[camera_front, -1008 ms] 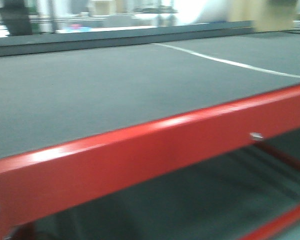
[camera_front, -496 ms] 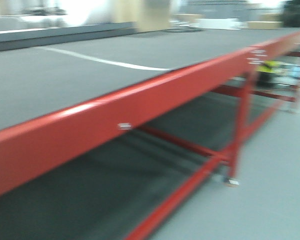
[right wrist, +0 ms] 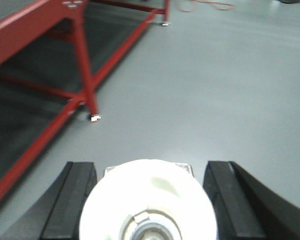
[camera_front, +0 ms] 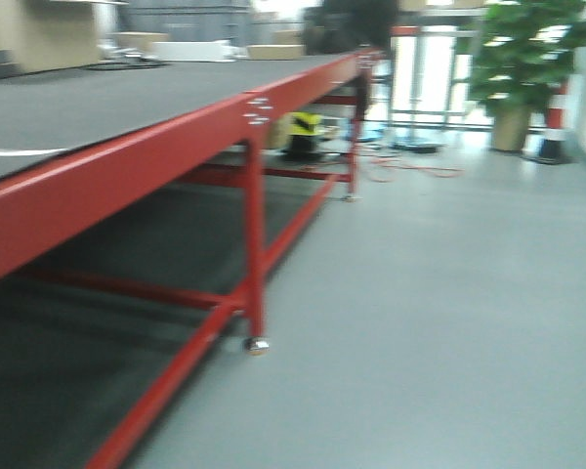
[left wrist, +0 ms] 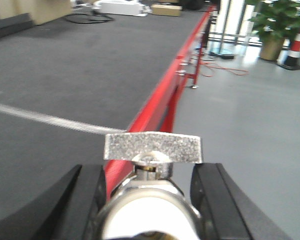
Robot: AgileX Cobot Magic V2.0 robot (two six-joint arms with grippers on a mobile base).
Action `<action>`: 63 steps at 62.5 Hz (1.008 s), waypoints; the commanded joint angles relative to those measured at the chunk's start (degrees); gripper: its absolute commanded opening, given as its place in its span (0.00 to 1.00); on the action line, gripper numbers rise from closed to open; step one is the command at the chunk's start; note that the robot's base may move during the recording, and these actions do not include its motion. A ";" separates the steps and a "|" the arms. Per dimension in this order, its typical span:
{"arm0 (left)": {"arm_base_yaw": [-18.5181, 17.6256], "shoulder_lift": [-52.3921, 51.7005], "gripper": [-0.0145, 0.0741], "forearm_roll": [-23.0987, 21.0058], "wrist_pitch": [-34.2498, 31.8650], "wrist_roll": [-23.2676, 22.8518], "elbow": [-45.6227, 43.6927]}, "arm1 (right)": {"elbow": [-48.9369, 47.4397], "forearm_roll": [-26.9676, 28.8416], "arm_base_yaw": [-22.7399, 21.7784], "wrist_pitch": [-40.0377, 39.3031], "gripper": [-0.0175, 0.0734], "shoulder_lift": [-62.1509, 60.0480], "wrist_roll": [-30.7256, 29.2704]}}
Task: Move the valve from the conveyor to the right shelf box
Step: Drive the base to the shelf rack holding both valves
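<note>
Closest to you, your left jaws were closed on the valve (left wrist: 150,200), with one black finger (left wrist: 85,200) on each side of its round shiny body. Its flat grey handle (left wrist: 152,147) sat on top, lying crosswise. So the valve was up in your grip, off the conveyor (left wrist: 65,65), just over the belt's red rail (left wrist: 160,95). Your right jaws held a second valve (right wrist: 146,200) the same way. You saw its round white face, with a bit of grey handle peeking up behind it. Past that one lay the grey floor (right wrist: 215,85).

A little further off, a thin white line (left wrist: 40,119) ran across the dark grey belt. A red leg (right wrist: 85,75) of the frame went down to a small silver foot (right wrist: 95,118). Far away, flat boxes (left wrist: 165,9) lay at the end of the belt and an orange cable (left wrist: 225,70) curled on the floor. A green plant (camera_front: 523,49) stood in a pot beside a red and white cone (camera_front: 555,122). It was all a bit blurry there.
</note>
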 commanded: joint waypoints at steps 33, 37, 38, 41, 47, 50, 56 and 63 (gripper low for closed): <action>-0.06 -0.34 0.04 -0.58 -2.94 -0.19 -0.31 | -0.39 -0.42 -0.23 -4.28 0.01 -0.52 0.01; -0.06 -0.34 0.04 -0.58 -2.94 -0.19 -0.31 | -0.39 -0.42 -0.23 -4.28 0.01 -0.52 0.01; -0.06 -0.34 0.04 -0.58 -2.94 -0.19 -0.31 | -0.39 -0.42 -0.23 -4.28 0.01 -0.52 0.01; -0.06 -0.34 0.04 -0.58 -2.94 -0.19 -0.31 | -0.39 -0.42 -0.23 -4.28 0.01 -0.52 0.01; -0.06 -0.34 0.04 -0.58 -2.94 -0.19 -0.31 | -0.39 -0.42 -0.23 -4.28 0.01 -0.52 0.01; -0.06 -0.34 0.04 -0.58 -2.94 -0.19 -0.31 | -0.39 -0.42 -0.23 -4.28 0.01 -0.52 0.01; -0.06 -0.34 0.04 -0.58 -2.94 -0.19 -0.31 | -0.39 -0.42 -0.23 -4.28 0.01 -0.52 0.01; -0.06 -0.34 0.04 -0.58 -2.94 -0.19 -0.31 | -0.39 -0.42 -0.23 -4.28 0.01 -0.52 0.01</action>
